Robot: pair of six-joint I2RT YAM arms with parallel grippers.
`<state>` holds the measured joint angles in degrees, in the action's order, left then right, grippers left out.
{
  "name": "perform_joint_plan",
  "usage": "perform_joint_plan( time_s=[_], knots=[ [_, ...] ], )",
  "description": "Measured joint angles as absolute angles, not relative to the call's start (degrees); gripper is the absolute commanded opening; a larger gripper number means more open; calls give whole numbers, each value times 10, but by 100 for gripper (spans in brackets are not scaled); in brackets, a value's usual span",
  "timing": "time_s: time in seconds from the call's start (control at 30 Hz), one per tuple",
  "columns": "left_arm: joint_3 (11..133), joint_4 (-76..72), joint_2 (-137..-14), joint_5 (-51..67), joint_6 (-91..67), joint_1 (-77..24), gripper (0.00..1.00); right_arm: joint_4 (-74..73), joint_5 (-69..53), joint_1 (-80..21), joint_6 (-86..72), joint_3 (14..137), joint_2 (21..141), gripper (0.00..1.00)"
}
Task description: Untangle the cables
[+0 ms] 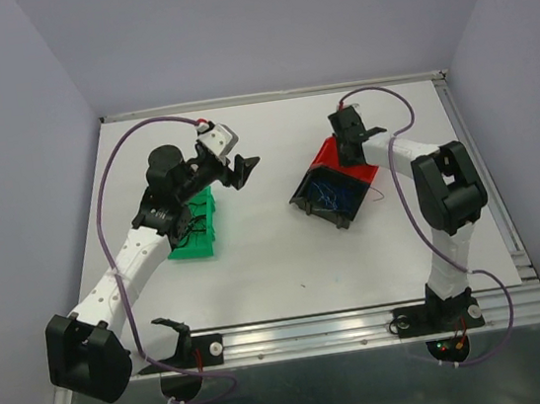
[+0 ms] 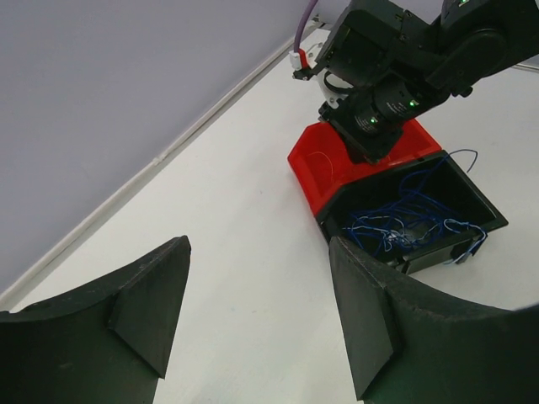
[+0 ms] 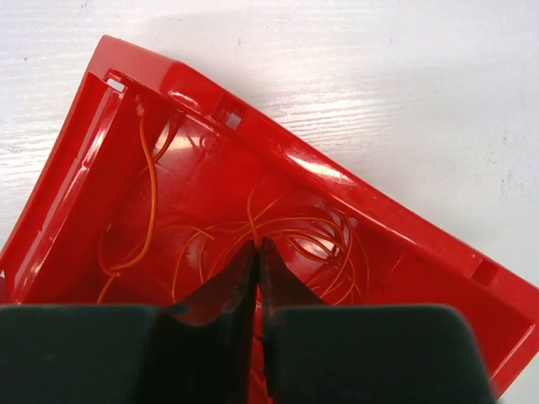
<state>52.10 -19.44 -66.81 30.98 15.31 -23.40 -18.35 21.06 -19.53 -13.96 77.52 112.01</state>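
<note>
A white table sits between pale lavender walls. At its near left, thin dark cables lie in the green bin. The left gripper hangs beyond it, jaws wide and holding nothing. Farther right, blue cables tangle in the black bin. Behind, in the red bin, the right gripper is closed among red cables. One strand meets the tips; whether it is pinched I cannot tell.

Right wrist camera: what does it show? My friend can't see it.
The right gripper, its black fingers shut together, pokes into a red bin among thin orange-red cables curled on the bin's floor. The bin sits on a white table.
</note>
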Motion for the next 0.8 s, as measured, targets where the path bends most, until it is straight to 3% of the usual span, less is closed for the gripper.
perform_joint_plan(
  time_s=[0.03, 0.13, 0.17, 0.27, 0.3, 0.33, 0.37, 0.43, 0.47, 0.5, 0.8],
  knots=[
    [521, -195, -668, 310, 154, -234, 78, -183, 211, -195, -141, 775, 1120, 28],
    [521, -195, -668, 309, 154, -234, 78, -184, 212, -195, -140, 775, 1117, 39],
    [521, -195, -668, 308, 155, -234, 78, -184, 214, -195, -141, 775, 1113, 47],
    [521, -195, -668, 303, 156, -234, 78, -184, 218, -195, -144, 773, 1082, 54],
    [521, -195, -668, 299, 156, -234, 78, -181, 220, -195, -146, 769, 1063, 65],
    [521, -195, -668, 297, 157, -234, 78, -178, 223, -195, -148, 764, 1039, 69],
    [521, -195, -668, 293, 158, -234, 80, -173, 225, -195, -150, 759, 1020, 83],
    [521, -195, -668, 281, 160, -234, 82, -158, 228, -195, -157, 743, 972, 95],
    [521, -195, -668, 271, 160, -234, 90, -153, 228, -195, -157, 735, 954, 100],
    [521, -195, -668, 265, 160, -234, 99, -144, 228, -195, -161, 715, 921, 100],
    [470, -207, -612, 157, 142, -165, 99, -34, 179, -196, -176, 498, 699, 100]
  ],
)
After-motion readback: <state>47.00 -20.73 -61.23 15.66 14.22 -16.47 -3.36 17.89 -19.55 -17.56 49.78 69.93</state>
